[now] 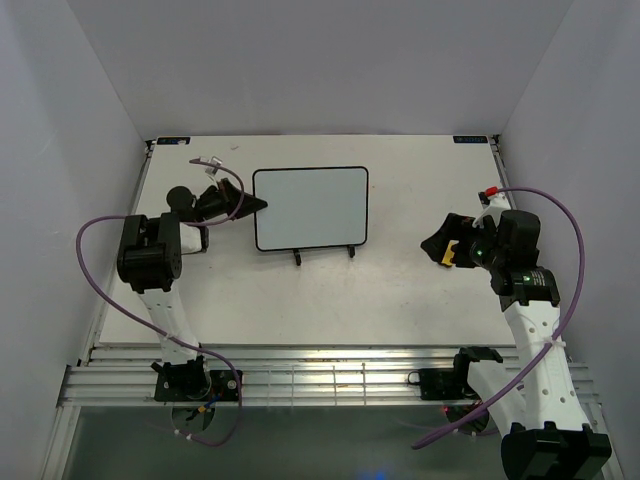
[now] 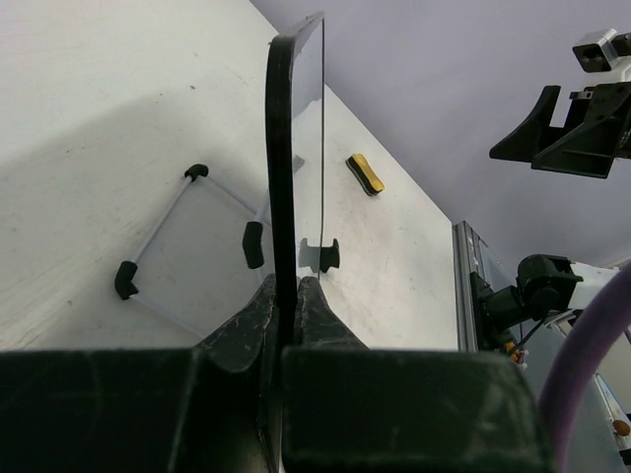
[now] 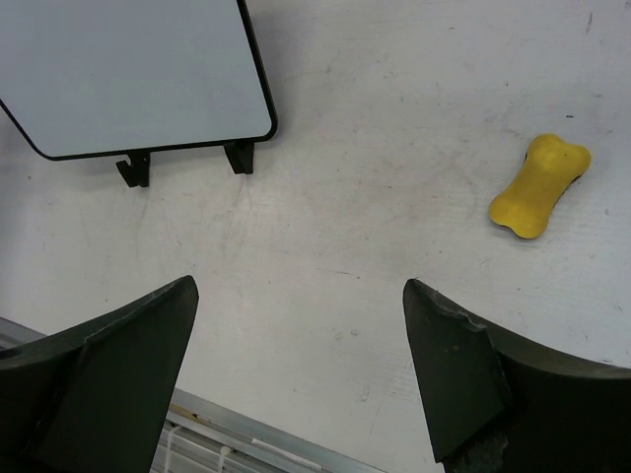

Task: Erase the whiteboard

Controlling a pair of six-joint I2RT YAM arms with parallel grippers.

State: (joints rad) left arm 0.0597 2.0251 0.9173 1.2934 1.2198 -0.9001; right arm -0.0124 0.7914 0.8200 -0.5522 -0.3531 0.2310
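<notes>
Whiteboard (image 1: 310, 208) first: we see it standing near the middle of the tabletop (image 1: 400, 300), propped on a black wire stand (image 2: 158, 232) whose two front feet poke out under its near edge. Its face reads plain white inside the thin black frame with rounded corners, both from above and from the right wrist camera (image 3: 128, 74). Our left gripper (image 1: 262, 206) reaches in from the board's left side, and the left wrist view shows the board edge-on (image 2: 284, 148), with the jaws pinched onto the black frame, one finger on each side of it (image 2: 288, 296). Our right gripper (image 1: 437, 243) hangs over the right part of the tabletop, well apart from the board, pointing down and to the left. From its wrist camera the jaws stand wide apart (image 3: 298, 291), with bare tabletop showing between them and nothing held. A small yellow eraser (image 3: 540, 186), shaped rather like a bone, lies flat on the tabletop beyond the right finger in that view. It is touching neither the gripper nor the board. The left wrist camera picks up the same eraser (image 2: 365, 173) past the board's far side, lying on the tabletop clear of the stand.
</notes>
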